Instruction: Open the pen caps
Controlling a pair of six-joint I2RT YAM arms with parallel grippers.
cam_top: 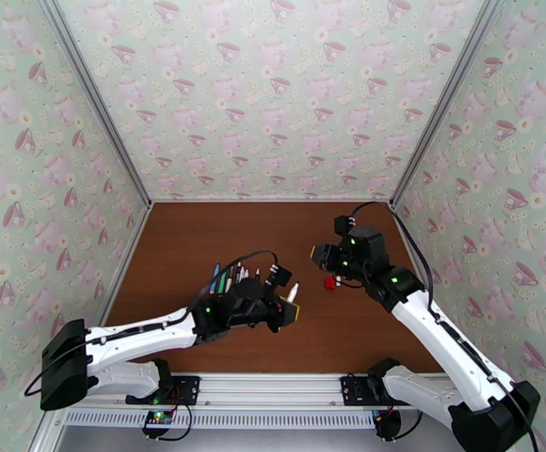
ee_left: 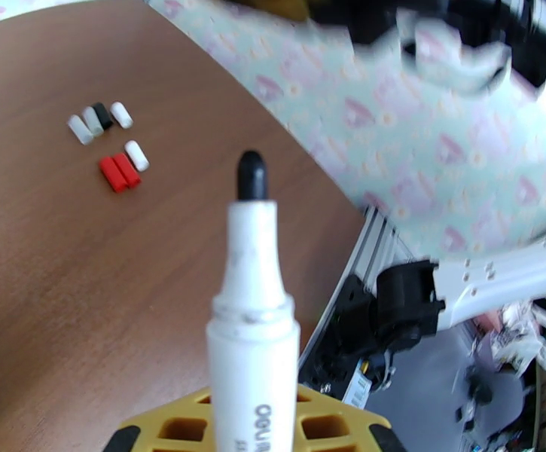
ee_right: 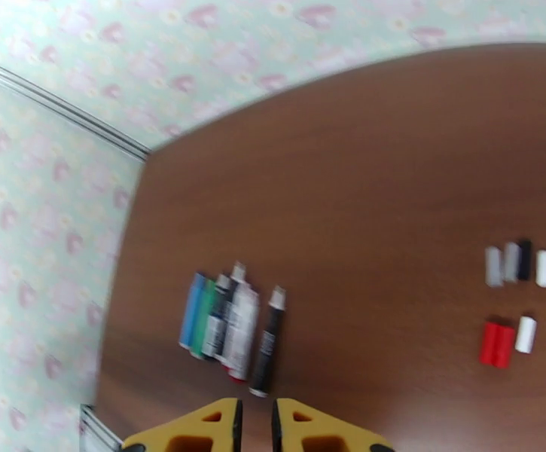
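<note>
Left gripper (ee_left: 251, 427) is clamped on a white pen (ee_left: 251, 310), black tip bare, held just right of the pen row (ee_right: 231, 325). The pen caps (ee_right: 512, 262) lie loose on the table (cam_top: 197, 235) further right of the pen row: white, grey, black and white in a line, with two red and one white beside them. Right gripper (ee_right: 255, 425) is closed and empty, right of the pen row, near the caps.

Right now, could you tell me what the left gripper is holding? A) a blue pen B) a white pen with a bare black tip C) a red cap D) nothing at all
B: in the left wrist view the left gripper is clamped on a white pen whose black tip is uncapped, while the red caps lie apart from it on the table.
</note>
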